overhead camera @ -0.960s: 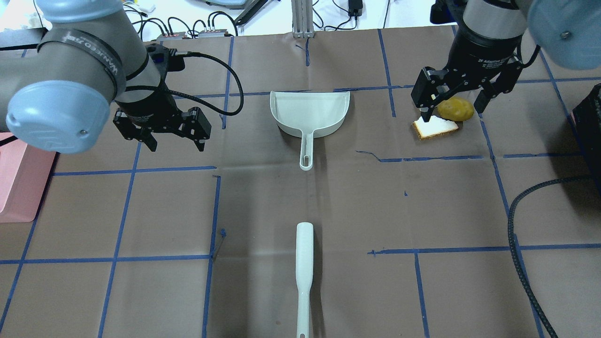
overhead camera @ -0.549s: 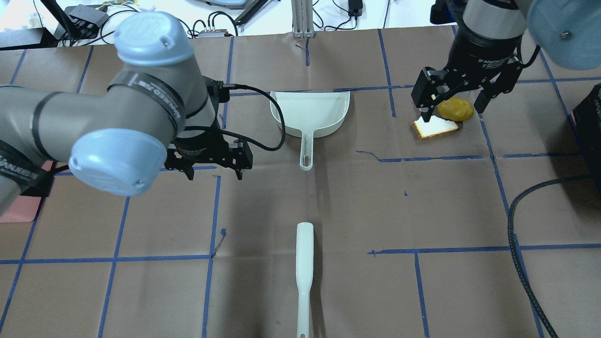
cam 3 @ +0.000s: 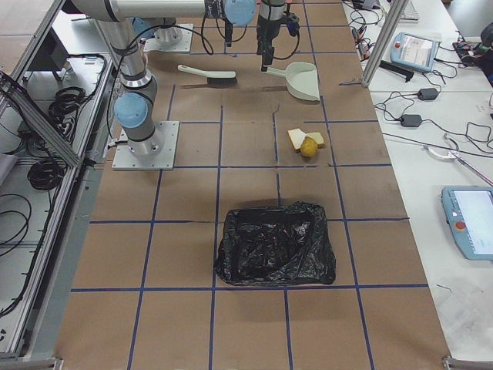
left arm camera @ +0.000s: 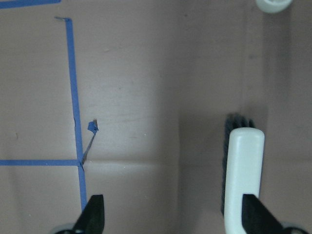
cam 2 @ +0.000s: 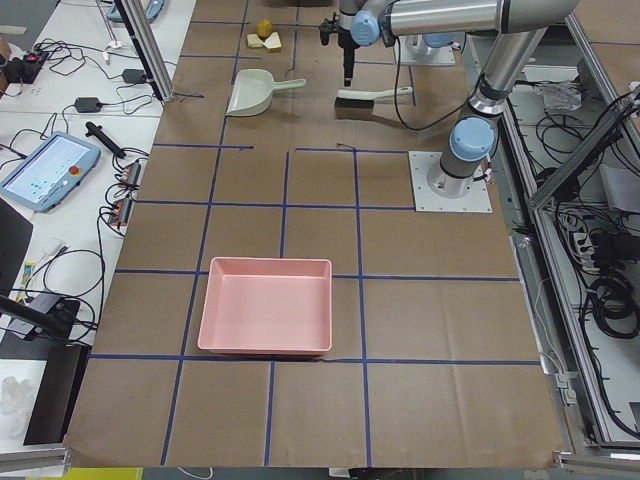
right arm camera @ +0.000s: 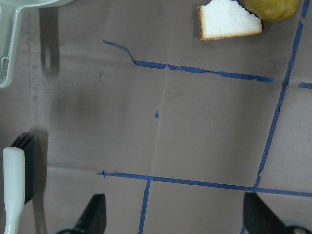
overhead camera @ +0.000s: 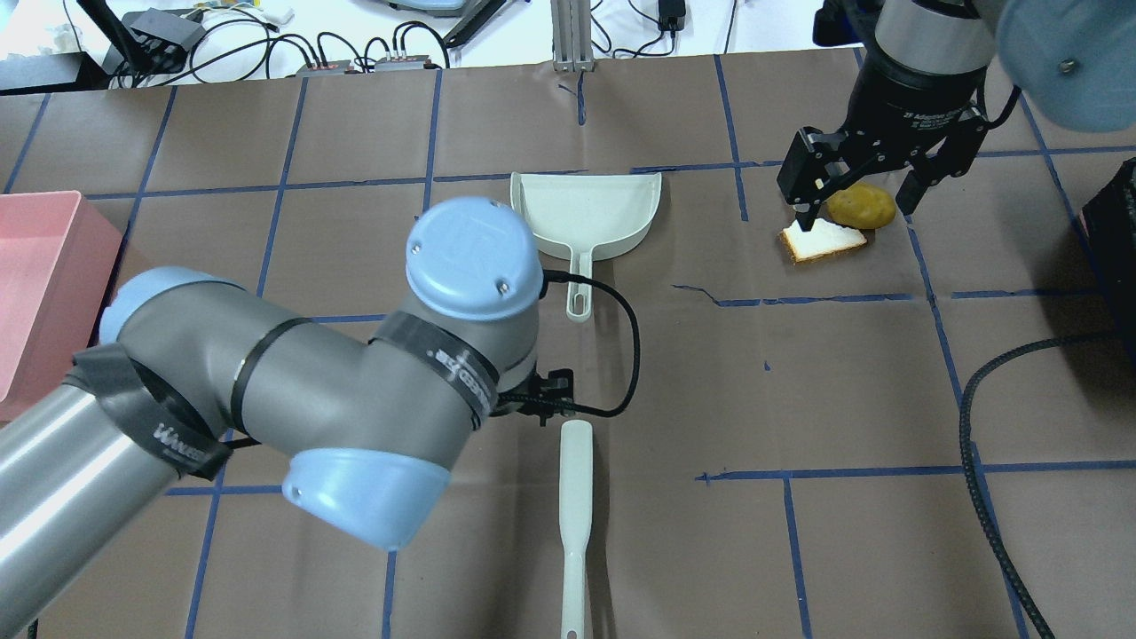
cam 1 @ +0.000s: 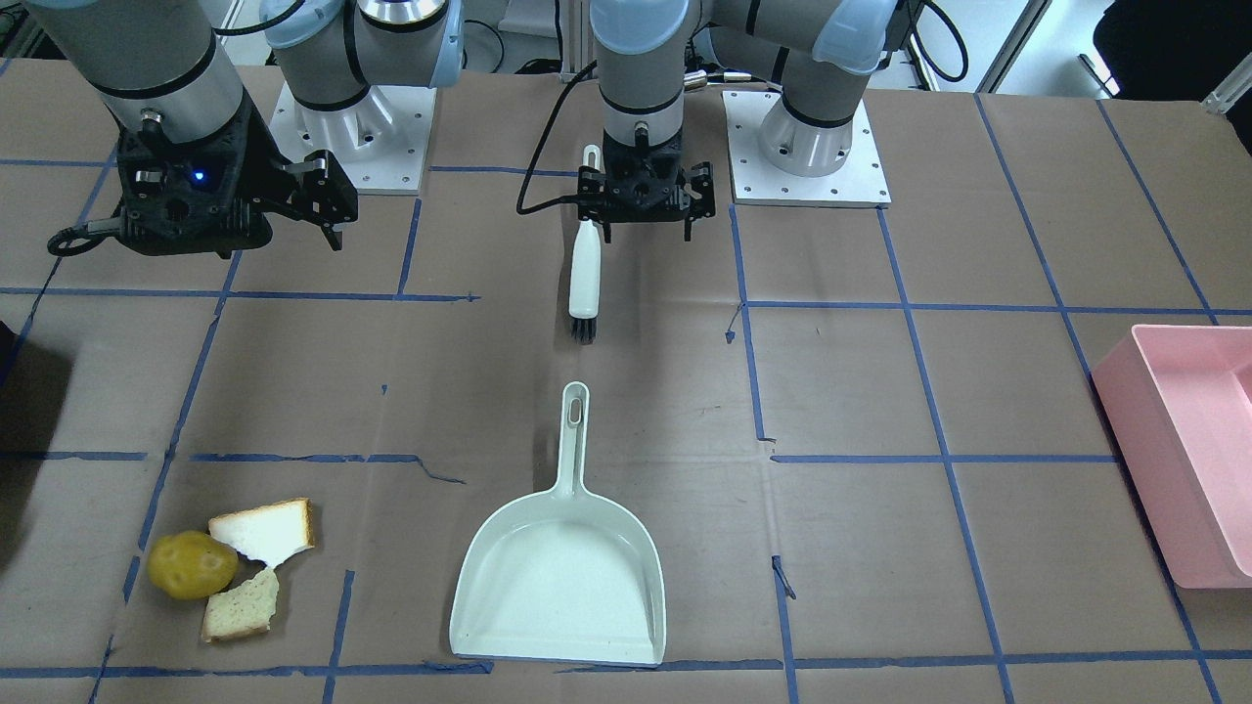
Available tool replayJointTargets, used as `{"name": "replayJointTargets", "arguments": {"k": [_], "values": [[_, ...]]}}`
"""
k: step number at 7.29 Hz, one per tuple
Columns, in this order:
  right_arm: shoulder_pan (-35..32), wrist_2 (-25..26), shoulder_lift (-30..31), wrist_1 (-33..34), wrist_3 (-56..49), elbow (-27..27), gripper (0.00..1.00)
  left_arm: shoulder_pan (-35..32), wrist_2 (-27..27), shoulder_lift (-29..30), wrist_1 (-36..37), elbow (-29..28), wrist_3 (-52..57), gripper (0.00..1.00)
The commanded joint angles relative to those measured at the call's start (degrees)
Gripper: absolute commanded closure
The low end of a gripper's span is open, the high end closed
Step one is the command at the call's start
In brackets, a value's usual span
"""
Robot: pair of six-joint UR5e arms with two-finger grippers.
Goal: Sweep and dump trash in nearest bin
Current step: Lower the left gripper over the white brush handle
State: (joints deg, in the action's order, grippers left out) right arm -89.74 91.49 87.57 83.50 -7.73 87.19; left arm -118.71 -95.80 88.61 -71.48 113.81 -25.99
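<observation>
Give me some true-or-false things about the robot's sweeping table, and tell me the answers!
1. The dustpan has nothing in it. True.
2. The jaws of the left gripper are shut on the brush. False: they are open, and the brush lies on the table.
3. The potato sits inside the pink bin. False: it lies on the table, far from that bin.
4. Two bread pieces lie right beside the potato. True.
</observation>
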Motion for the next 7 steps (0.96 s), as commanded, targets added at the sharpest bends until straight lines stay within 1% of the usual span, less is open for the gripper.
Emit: {"name": "replayJointTargets", "arguments": {"k": [1, 2, 3, 4, 5, 6, 7], "values": [[0.0, 0.0, 0.0, 0.0, 0.0, 0.0, 0.00, -6.6, -0.1, -2.0, 7.9, 6.1, -3.2, 0.04], [0.0, 0.0, 0.0, 0.0, 0.0, 0.0, 0.00, -7.0, 0.1, -2.8, 15.3, 10.9, -3.1, 0.03], [0.0, 0.0, 0.0, 0.0, 0.0, 0.0, 0.00, -7.2, 0.2, -4.6, 18.0, 14.3, -2.9, 0.03], [0.0, 0.0, 0.1, 0.0, 0.0, 0.0, 0.00, -7.8, 0.1, -6.3, 18.4, 16.1, -3.4, 0.03], [0.0, 0.0, 0.1, 0.0, 0.0, 0.0, 0.00, -9.0, 0.7, -6.3, 22.0, 17.0, -3.6, 0.01], [0.0, 0.0, 0.1, 0.0, 0.0, 0.0, 0.00, -9.4, 1.8, -5.7, 23.1, 17.7, -3.6, 0.01], [0.0, 0.0, 0.0, 0.0, 0.0, 0.0, 0.00, -9.4, 1.7, -5.2, 24.8, 18.9, -3.7, 0.01]]}}
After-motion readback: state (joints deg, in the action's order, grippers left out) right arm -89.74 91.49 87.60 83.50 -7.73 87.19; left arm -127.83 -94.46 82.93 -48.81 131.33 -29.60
